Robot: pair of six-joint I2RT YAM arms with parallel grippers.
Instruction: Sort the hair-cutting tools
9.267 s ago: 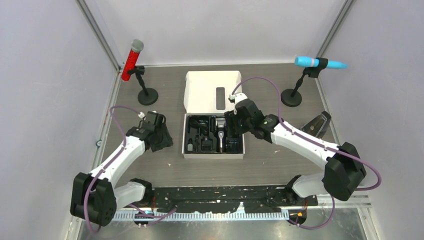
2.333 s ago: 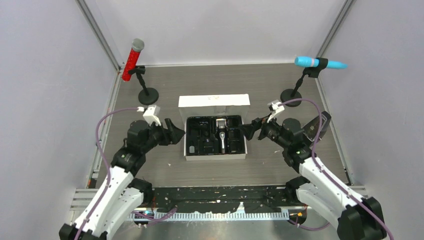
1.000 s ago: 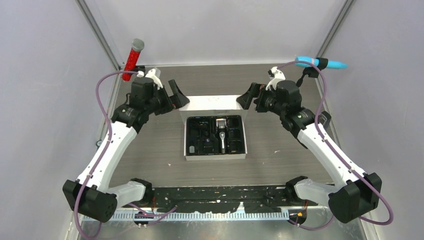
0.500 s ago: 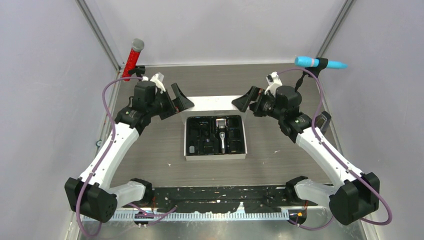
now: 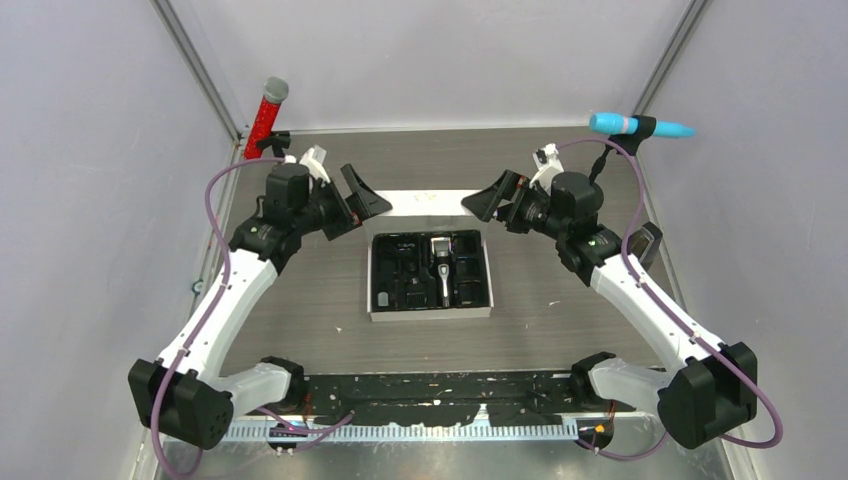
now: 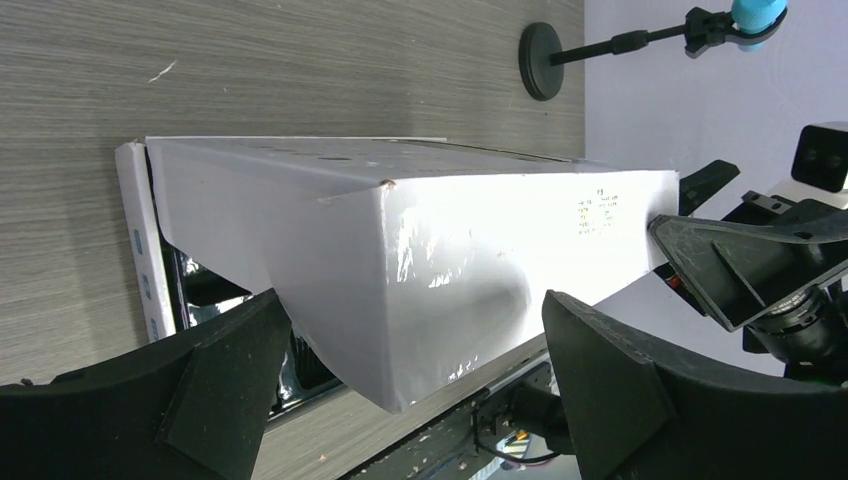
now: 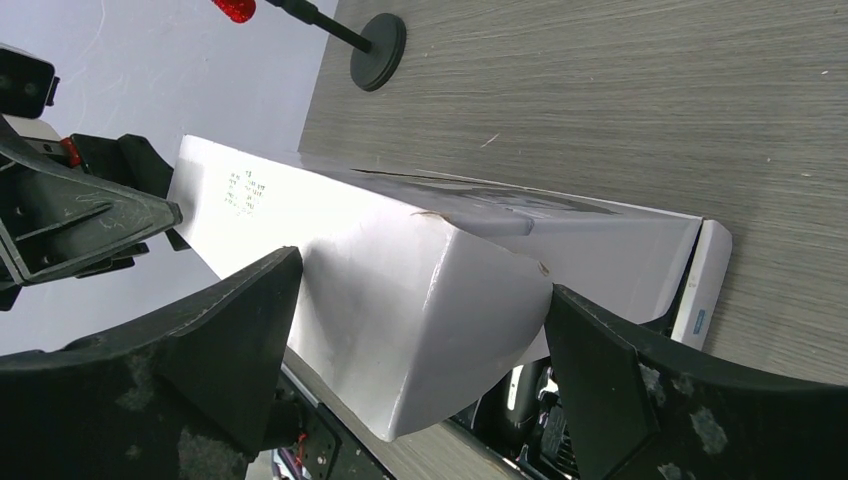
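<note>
Lid stands on edge btwn our jaws: left gripper & right gripper both spread wide, one per lid end, contact unclear. Tray lies base-ward of both. Clipper inside, long axis crosswise to the jaw-to-jaw line, right arm nearer
</note>
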